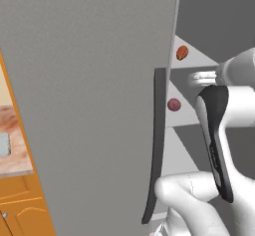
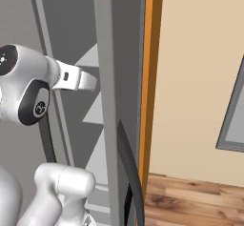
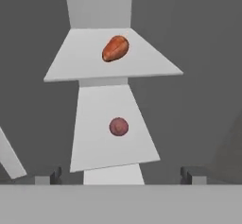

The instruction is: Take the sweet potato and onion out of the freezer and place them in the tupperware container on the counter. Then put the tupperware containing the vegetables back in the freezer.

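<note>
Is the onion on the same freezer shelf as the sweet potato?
No, the onion sits on the shelf below the sweet potato.

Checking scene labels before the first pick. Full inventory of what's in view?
sweet potato: 1, orange-red, on the upper pale shelf inside the freezer
onion: 1, purplish-red, round, on the shelf below the sweet potato
freezer: 1, grey, door swung open, long dark handle on the door's edge, pale shelves inside
tupperware container: 1, light grey, on the counter at the far left edge of the left base view, cut off by the frame
counter: 1, reddish-brown and cream marbled top over orange cabinets
wood floor: brown, lower right of the right base view
wall: cream, right of the freezer
claw: 1, dark tips, open, holding nothing, facing the shelves
</note>
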Controlling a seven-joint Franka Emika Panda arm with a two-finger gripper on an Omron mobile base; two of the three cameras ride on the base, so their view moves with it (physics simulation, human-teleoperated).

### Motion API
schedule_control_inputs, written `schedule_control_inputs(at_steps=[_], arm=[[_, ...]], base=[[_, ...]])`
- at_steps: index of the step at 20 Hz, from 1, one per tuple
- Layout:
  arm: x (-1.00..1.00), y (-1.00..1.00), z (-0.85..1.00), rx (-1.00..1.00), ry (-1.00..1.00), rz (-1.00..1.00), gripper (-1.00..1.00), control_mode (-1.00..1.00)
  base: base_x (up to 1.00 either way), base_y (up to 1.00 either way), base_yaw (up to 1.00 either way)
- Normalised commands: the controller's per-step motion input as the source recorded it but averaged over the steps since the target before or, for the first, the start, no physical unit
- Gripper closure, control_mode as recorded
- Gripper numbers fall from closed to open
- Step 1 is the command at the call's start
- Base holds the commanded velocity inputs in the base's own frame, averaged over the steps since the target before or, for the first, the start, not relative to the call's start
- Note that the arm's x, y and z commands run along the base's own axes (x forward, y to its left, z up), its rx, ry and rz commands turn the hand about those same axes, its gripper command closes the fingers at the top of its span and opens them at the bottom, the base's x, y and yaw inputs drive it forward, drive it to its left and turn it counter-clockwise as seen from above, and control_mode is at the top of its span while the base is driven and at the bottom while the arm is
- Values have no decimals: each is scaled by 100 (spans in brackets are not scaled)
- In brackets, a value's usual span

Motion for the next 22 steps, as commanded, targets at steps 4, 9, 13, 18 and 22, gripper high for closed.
schedule_control_inputs(at_steps=[4, 9, 13, 18, 22], arm=[[62, -9, 28, 8, -1, 0, -100, -100], [75, 0, 23, 9, 0, 0, -100, -100], [69, 0, 16, 5, 0, 0, -100, -100], [64, -11, 1, 6, 2, 0, -100, -100], [67, -19, 0, 7, 2, 0, -100, -100]], base=[[0, 0, 0], [0, 0, 0], [0, 0, 0], [0, 0, 0], [0, 0, 0]])
